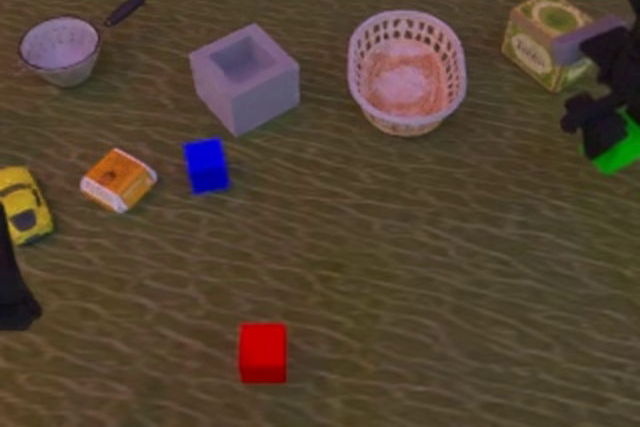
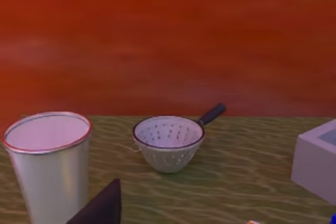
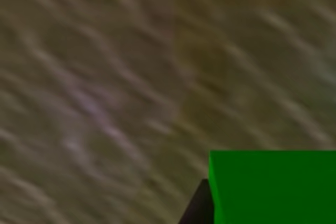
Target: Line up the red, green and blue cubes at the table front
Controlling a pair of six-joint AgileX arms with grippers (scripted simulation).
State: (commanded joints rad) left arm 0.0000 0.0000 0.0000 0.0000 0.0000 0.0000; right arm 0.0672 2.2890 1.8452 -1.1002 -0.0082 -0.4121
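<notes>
The red cube [image 1: 263, 352] rests on the table [image 1: 420, 277] near the front, a little left of centre. The blue cube [image 1: 206, 165] sits farther back and to the left, beside the orange-and-white box [image 1: 118, 180]. At the right edge my right gripper [image 1: 605, 132] is shut on the green cube [image 1: 622, 154]. In the right wrist view the green cube [image 3: 273, 187] fills the corner, with one dark finger [image 3: 198, 208] pressed against its side. My left gripper [image 1: 15, 309] is parked at the left edge, open, holding nothing.
Along the back stand a colander [image 1: 60, 47], a hollow grey block [image 1: 245, 77], a white basket [image 1: 355, 67] and a green-and-cream box [image 1: 545, 37]. A yellow toy car [image 1: 22, 205] lies at the left edge. A metal cup [image 2: 50, 166] stands close to the left gripper.
</notes>
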